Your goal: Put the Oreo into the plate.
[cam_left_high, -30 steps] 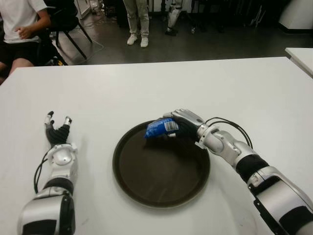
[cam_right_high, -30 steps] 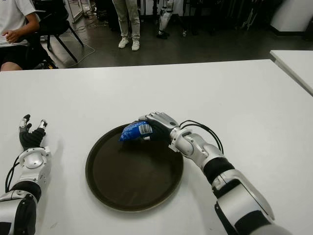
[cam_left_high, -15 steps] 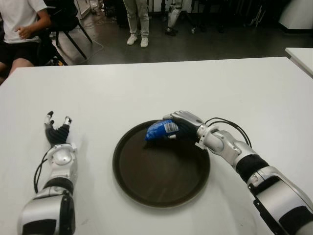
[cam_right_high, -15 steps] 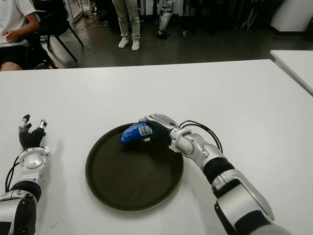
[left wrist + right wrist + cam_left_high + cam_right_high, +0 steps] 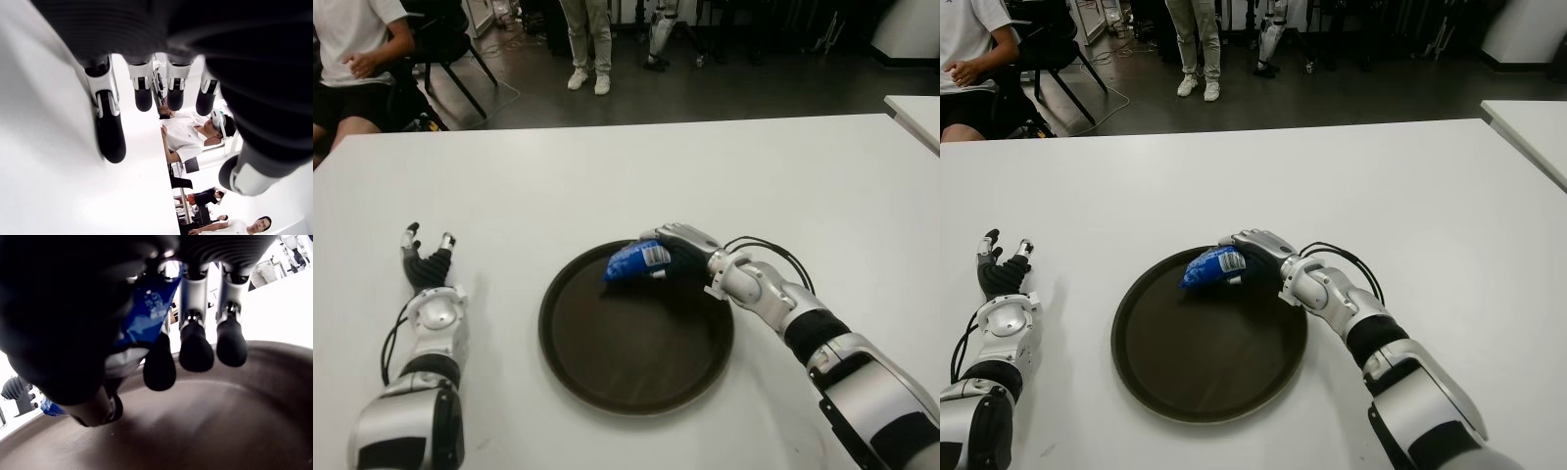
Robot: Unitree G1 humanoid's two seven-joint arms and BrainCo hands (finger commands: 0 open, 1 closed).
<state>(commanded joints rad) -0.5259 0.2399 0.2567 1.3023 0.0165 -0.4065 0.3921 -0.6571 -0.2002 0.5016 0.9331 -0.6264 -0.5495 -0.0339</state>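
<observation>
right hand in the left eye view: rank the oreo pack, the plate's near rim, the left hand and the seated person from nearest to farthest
1. Oreo pack: held in the right hand, over the plate's far edge.
2. Plate's near rim: toward the robot.
3. Left hand: far left on the table, fingers spread.
4. Seated person: beyond the table's far left corner.

Robot hand [image 5: 161, 340] gripping Oreo [image 5: 146, 316] above plate [image 5: 210, 426]

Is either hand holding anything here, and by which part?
The right hand grips the blue Oreo pack by one end, over the plate's far rim. The left hand holds nothing, fingers open.
</observation>
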